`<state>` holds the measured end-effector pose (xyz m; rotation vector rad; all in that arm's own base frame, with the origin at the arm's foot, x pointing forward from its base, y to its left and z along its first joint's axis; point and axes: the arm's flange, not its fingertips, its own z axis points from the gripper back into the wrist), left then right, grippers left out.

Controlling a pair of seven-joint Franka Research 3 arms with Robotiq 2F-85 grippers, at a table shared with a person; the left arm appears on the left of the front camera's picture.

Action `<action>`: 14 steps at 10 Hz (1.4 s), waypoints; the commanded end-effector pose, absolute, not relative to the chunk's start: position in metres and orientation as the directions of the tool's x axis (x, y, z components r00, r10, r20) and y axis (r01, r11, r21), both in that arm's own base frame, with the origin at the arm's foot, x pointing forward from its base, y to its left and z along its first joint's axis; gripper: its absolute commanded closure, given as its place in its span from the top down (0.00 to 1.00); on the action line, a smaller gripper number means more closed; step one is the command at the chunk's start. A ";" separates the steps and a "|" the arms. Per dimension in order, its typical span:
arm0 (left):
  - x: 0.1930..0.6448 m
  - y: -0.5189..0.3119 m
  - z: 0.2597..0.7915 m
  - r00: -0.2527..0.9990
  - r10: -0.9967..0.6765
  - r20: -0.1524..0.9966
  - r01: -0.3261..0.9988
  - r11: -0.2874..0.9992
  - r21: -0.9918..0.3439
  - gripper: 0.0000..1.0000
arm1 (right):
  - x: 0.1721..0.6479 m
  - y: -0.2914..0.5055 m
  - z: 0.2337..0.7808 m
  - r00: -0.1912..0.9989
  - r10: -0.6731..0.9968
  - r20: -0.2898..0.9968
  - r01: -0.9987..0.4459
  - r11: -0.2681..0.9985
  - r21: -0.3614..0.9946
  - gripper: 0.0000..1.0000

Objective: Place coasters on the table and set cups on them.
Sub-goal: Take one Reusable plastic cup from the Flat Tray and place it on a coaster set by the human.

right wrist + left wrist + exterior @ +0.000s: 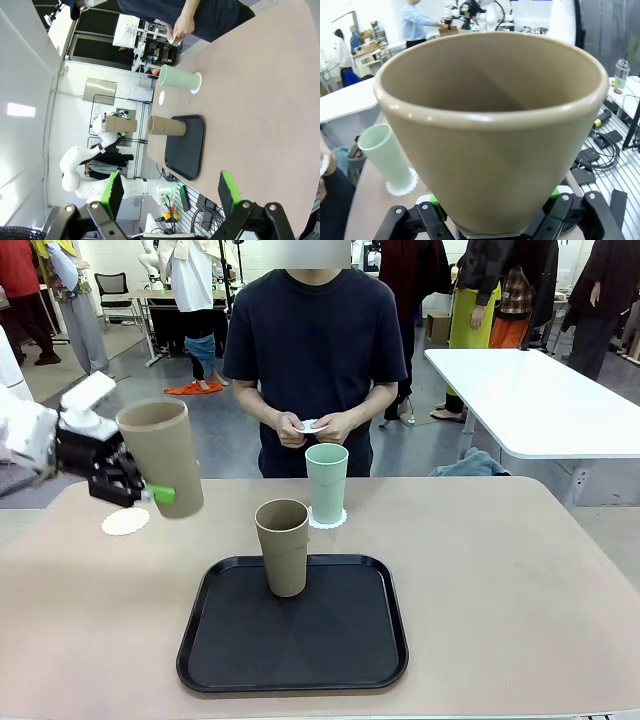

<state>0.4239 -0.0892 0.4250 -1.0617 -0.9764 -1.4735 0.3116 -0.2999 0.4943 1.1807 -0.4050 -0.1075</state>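
Holding tan cup (160, 450), left gripper (160, 492); second cup (283, 545) upright in tray (200, 670).

Soft, even light is falling from overhead, leaving the whole room bright. Shadows are lying faint on the beige desk (520, 570). Only a small dark pool is gathering under the tan cup (284, 545) on the black tray (215, 640), whose rim is catching a thin sheen. The white table (540, 400) behind is glaring almost blank.

In the left wrist view the lifted cup (490, 150) is bulging with wide-angle distortion, its lip gleaming and the background going soft. In the right wrist view a light panel (20, 110) is burning white, and straight lines are bending near the edges.
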 end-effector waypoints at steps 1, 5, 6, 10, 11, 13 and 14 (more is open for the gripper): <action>0.425 -0.095 0.451 -0.043 -0.257 0.965 0.994 -0.104 0.016 0.52 | 0.311 -0.300 0.493 0.922 -0.294 0.254 -0.132 0.378 0.917 1.00; 0.425 -0.089 0.463 -0.030 -0.292 0.956 0.995 -0.100 0.000 0.52 | 0.311 -0.300 0.493 0.922 -0.294 0.254 -0.132 0.378 0.917 1.00; 0.425 -0.089 0.463 -0.030 -0.292 0.956 0.995 -0.100 0.000 0.52 | 0.311 -0.300 0.493 0.922 -0.294 0.254 -0.132 0.378 0.917 1.00; 0.424 -0.090 0.461 -0.011 -0.300 0.954 0.995 -0.095 -0.018 0.82 | 0.311 -0.300 0.493 0.922 -0.294 0.254 -0.132 0.378 0.917 1.00; 0.458 -0.063 0.458 0.015 -0.280 0.960 0.999 -0.039 -0.028 0.82 | 0.311 -0.300 0.493 0.922 -0.294 0.254 -0.132 0.378 0.917 1.00; 0.505 -0.004 0.457 0.013 -0.288 0.958 0.997 0.072 0.008 0.82 | 0.311 -0.300 0.493 0.922 -0.294 0.254 -0.132 0.378 0.917 1.00; 0.521 0.018 0.458 0.029 -0.292 0.956 0.991 0.134 0.010 0.82 | 0.311 -0.300 0.493 0.922 -0.294 0.254 -0.132 0.378 0.917 1.00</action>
